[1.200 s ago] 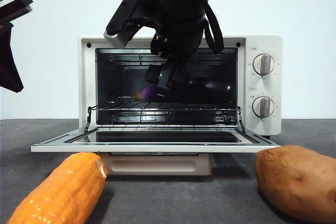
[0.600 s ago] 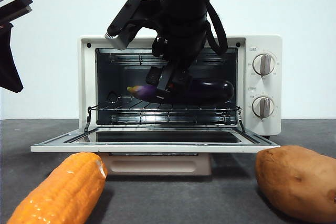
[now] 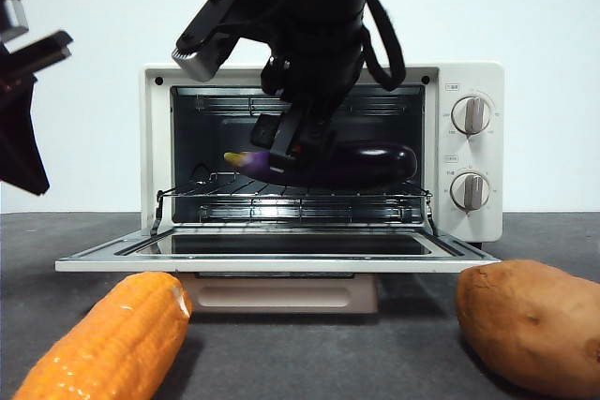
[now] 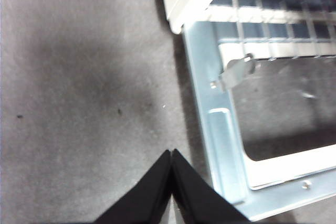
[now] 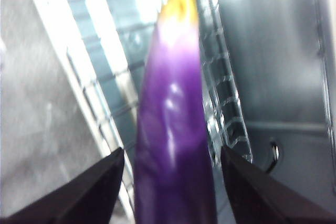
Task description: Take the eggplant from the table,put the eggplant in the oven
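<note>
The dark purple eggplant [image 3: 361,164] lies lengthwise on the wire rack [image 3: 291,196] inside the cream oven [image 3: 469,72], its yellowish stem tip pointing left. My right gripper [image 3: 286,149] reaches down into the oven mouth over the eggplant's stem end. In the right wrist view its jaws are open on either side of the eggplant [image 5: 173,129], with a thin gap on each side. My left gripper [image 4: 171,153] is shut and holds nothing, hovering over the grey table [image 4: 79,103] by the left corner of the lowered oven door [image 4: 220,145].
An orange corn cob [image 3: 112,339] lies at the front left and a brown sweet potato [image 3: 530,320] at the front right, both ahead of the open door [image 3: 281,261]. The left arm [image 3: 19,128] hangs at the left edge.
The eggplant came forward and now rests on the rack in plain sight. The right arm has barely moved. The left arm at the edge moved a little.
</note>
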You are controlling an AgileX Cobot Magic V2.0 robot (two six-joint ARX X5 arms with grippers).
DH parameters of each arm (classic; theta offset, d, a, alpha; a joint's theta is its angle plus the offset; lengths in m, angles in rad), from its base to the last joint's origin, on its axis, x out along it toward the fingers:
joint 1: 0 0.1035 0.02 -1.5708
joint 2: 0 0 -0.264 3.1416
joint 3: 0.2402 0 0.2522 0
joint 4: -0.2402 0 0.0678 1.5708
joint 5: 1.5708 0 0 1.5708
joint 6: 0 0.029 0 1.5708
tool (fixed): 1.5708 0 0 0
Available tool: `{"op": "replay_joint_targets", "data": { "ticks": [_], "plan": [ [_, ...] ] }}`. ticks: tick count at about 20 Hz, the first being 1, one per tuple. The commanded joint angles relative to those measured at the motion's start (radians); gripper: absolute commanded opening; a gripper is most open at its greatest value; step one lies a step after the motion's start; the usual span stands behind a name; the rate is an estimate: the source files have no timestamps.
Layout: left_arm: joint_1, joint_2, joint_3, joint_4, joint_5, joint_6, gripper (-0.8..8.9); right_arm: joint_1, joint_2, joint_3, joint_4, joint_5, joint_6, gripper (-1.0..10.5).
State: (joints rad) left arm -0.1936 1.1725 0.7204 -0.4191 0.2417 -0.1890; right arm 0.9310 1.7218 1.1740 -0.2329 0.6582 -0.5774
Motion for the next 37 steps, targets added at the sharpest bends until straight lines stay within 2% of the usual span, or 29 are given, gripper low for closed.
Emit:
{"op": "replay_joint_targets", "data": {
  "ticks": [1, 6, 10, 12, 17, 29, 32, 37],
  "plan": [
    [-0.001, 0.065, 0.003, 0.029, 0.030, 0.020, 0.06, 0.026, -0.040, 0.023, -0.031, 0.001, 0.051, 2.9],
    [-0.001, 0.248, 0.003, 0.084, 0.059, 0.022, 0.06, 0.097, -0.255, 0.023, -0.219, -0.004, 0.190, 1.8],
    [0.000, 0.340, 0.003, 0.100, 0.152, 0.054, 0.06, 0.157, -0.458, 0.023, -0.330, -0.003, 0.264, 0.4],
    [0.011, 0.363, 0.003, 0.099, 0.190, 0.071, 0.06, 0.175, -0.535, 0.023, -0.340, -0.003, 0.279, 0.2],
    [0.064, 0.418, 0.003, 0.098, 0.362, 0.122, 0.06, 0.188, -0.678, 0.023, -0.346, -0.003, 0.297, 0.2],
    [0.118, 0.521, 0.003, 0.126, 0.634, 0.180, 0.06, 0.188, -0.853, 0.023, -0.354, -0.003, 0.311, 0.2],
    [0.123, 0.548, 0.003, 0.150, 0.714, 0.187, 0.06, 0.188, -0.880, 0.023, -0.374, -0.003, 0.332, 0.2],
    [0.136, 0.554, 0.003, 0.164, 0.778, 0.199, 0.06, 0.188, -0.909, 0.023, -0.460, -0.003, 0.398, 0.2]
  ]
}}
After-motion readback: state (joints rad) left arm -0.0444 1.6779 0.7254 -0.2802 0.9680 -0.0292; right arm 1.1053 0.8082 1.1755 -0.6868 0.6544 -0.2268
